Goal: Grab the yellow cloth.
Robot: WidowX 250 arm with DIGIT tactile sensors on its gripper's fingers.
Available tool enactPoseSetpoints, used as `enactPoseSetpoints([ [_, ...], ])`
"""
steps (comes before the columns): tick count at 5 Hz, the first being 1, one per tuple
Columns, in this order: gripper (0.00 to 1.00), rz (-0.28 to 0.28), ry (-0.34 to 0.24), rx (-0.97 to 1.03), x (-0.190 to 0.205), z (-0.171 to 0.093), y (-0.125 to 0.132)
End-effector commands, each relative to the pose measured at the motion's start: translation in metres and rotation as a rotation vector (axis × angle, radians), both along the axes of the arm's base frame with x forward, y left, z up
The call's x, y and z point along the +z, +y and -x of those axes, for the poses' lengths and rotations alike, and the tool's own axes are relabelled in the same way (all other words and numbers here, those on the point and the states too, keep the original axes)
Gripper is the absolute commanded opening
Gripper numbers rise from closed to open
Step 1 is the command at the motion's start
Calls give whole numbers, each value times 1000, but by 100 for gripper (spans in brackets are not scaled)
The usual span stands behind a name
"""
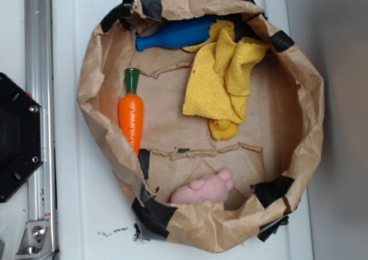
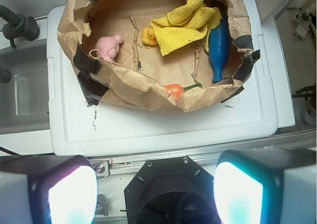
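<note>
Paper-walled bin (image 1: 310, 99) with carrot (image 1: 131, 113), blue bottle (image 1: 172, 34), duck (image 1: 222, 129), pink toy (image 1: 206, 188).

White tabletop (image 1: 86, 214), grey surroundings

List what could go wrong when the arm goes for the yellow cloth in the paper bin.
1. The rubber duck touches the yellow cloth's lower edge, so a low grasp may catch it.
2. The cloth overlaps the blue bottle; lifting could drag it.
3. The paper wall stands close beside the cloth and may snag the open gripper.
</note>
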State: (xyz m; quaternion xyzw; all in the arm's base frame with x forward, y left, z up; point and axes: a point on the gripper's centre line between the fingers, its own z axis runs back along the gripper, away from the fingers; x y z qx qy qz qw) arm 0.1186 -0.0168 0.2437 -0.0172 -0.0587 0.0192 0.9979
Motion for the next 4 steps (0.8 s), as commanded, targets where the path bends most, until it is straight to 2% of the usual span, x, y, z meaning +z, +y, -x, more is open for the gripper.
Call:
enactPoseSetpoints([
  [1, 100, 0, 0, 0, 0, 0, 0],
  [2, 100, 202, -65, 175, -27, -44, 22],
  [3, 100, 394, -98, 204, -56, -81, 25],
  [4, 100, 349, -165, 433, -82, -120, 27],
])
